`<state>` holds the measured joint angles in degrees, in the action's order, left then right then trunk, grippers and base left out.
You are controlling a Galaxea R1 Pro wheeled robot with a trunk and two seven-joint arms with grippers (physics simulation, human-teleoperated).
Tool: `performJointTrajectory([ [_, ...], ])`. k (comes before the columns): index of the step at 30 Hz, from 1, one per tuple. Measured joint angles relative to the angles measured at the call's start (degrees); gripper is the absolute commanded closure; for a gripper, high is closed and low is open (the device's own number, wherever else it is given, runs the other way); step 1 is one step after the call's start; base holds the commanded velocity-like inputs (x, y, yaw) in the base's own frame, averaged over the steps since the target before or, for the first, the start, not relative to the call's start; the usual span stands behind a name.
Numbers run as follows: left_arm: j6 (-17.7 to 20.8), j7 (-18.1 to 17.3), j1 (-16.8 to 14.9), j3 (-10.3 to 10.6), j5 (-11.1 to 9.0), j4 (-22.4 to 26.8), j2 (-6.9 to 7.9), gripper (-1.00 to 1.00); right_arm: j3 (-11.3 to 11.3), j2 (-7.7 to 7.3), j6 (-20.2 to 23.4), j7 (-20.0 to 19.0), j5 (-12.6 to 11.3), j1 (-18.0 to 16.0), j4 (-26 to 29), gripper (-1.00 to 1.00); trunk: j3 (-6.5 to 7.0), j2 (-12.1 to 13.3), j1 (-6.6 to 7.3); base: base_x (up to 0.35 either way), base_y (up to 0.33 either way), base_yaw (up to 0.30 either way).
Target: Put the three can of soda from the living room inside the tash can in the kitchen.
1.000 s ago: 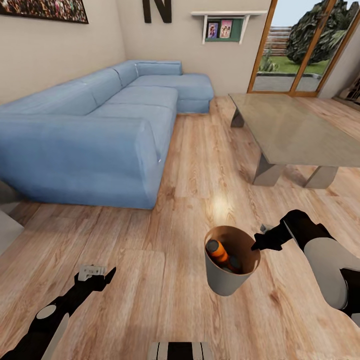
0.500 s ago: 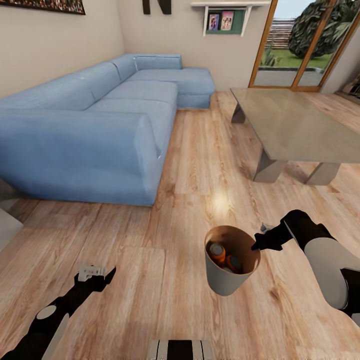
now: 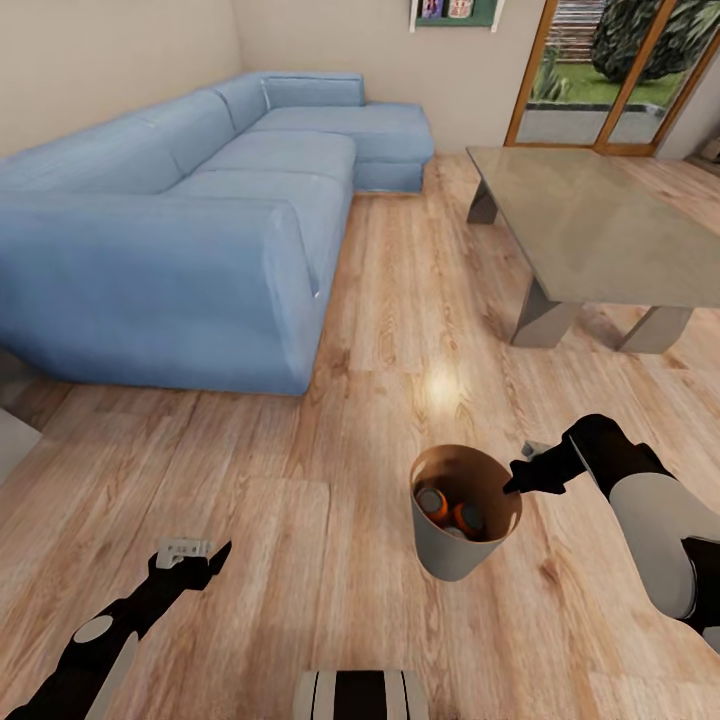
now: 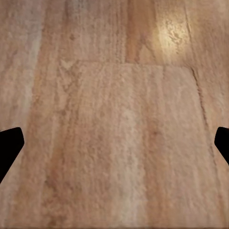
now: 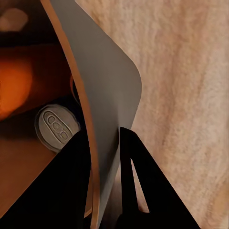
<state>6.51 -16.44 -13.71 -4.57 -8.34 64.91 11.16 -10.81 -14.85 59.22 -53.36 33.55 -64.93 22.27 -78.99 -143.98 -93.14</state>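
Note:
The grey trash can (image 3: pixel 450 555) with its tan rim hangs just above the wood floor in front of me. My right gripper (image 3: pixel 512 487) is shut on its rim at the right side. In the right wrist view the fingers (image 5: pixel 131 162) pinch the can's wall (image 5: pixel 107 95) from inside and outside. Three soda cans (image 3: pixel 433 500) (image 3: pixel 468 516) lie inside the brown interior. An orange body (image 5: pixel 14 88) and a grey can top (image 5: pixel 57 126) show there close up. My left gripper (image 3: pixel 190 550) hangs open over bare floor (image 4: pixel 114 143), holding nothing.
The long blue L-shaped sofa (image 3: pixel 180 230) runs along the left. A low grey coffee table (image 3: pixel 590 230) stands to the right, ahead of me. Glass doors (image 3: pixel 600 70) to a garden are at the back right. Open wood floor lies between sofa and table.
The head camera has tilted down, so the room has slid upward in the picture. The orange can that leaned up in the trash can has settled lower beside another. Both arms keep their pose.

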Motion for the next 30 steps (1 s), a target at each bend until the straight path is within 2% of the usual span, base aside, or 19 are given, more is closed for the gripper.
performJointTrajectory([
  [5, -0.2, 0.0, 0.0, 0.0, 0.0, -0.1, 0.00, -1.00, -0.1, -0.07, 0.1, 0.0, -0.2, 0.0, 0.1, 1.00, -0.01, 0.0, 0.01, 0.000, 0.000, 0.000],
  [14, -3.0, 0.0, 0.0, 0.0, 0.2, -0.1, 0.00, -1.00, -0.1, -0.01, 0.1, 0.0, -0.1, 0.0, 0.1, 1.00, 0.00, 0.0, 0.01, 0.000, 0.000, 0.000],
  [22, -3.1, 0.0, 0.0, 0.0, 0.1, -0.2, 0.00, -1.00, -0.1, -0.01, 0.0, 0.0, 0.0, 0.0, 0.2, 1.00, -1.77, -0.1, -0.21, 0.000, 0.000, 0.000],
  [30, -3.1, 0.0, 0.0, 0.0, 0.0, -0.2, 0.00, -1.00, -0.1, -0.03, 0.1, -0.1, -0.2, 0.0, 0.2, 1.00, -1.78, -0.1, -0.20, 0.000, 0.000, 0.000],
])
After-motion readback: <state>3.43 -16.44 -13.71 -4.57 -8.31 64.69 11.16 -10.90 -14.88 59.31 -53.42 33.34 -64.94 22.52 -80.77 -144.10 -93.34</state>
